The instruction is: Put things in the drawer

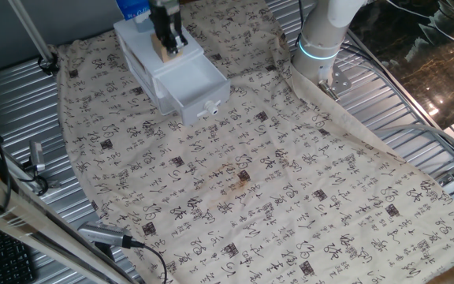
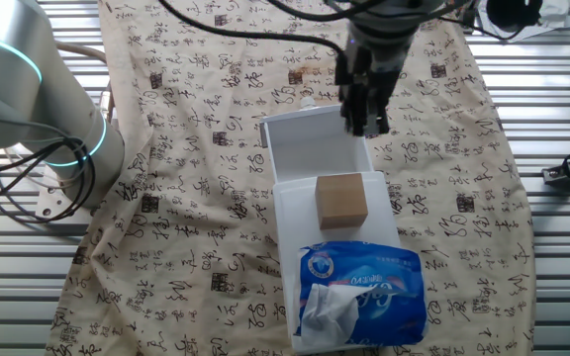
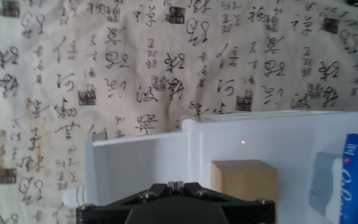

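Wooden cube on white cabinet top; drawer pulled out; gripper above.

Item: tan wooden cube (image 2: 341, 200), plain-faced, resting on the top of the white cabinet (image 1: 136, 49), just behind the open drawer (image 2: 310, 146), not inside it. Drawer: slid out from the cabinet front, round knob (image 1: 209, 107) facing outward. Gripper (image 2: 364, 119): raised over the drawer, beside the cube, holding nothing; its jaws are closed. Blue tissue pack (image 2: 360, 295): on the cabinet top, near the cube's far side. Printed cloth (image 1: 290, 205): under the cabinet.
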Available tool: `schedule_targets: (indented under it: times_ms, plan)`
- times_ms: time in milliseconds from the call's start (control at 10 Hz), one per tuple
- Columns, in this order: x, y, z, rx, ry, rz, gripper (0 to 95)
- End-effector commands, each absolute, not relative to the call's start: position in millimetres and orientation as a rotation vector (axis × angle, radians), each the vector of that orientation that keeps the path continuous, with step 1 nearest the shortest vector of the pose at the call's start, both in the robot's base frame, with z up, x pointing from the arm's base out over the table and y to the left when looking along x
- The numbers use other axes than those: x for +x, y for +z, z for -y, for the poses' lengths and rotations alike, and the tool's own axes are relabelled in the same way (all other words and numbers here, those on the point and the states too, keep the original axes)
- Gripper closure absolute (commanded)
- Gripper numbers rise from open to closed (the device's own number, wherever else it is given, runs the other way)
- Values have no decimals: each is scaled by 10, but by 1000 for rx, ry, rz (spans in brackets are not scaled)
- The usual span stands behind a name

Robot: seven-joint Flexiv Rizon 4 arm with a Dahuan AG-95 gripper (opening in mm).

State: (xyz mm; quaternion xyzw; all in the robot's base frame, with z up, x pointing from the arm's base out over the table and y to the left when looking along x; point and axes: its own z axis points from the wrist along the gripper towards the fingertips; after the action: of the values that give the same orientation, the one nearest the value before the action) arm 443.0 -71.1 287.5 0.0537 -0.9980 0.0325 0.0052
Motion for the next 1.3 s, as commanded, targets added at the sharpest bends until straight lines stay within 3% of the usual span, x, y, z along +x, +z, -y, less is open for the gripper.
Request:
schedule_targets:
  times_ms: [100,1300]
  plan:
    - [4376,2883,794,201,105,3129,950]
    - [4420,2823,1079,185,70,3174,950]
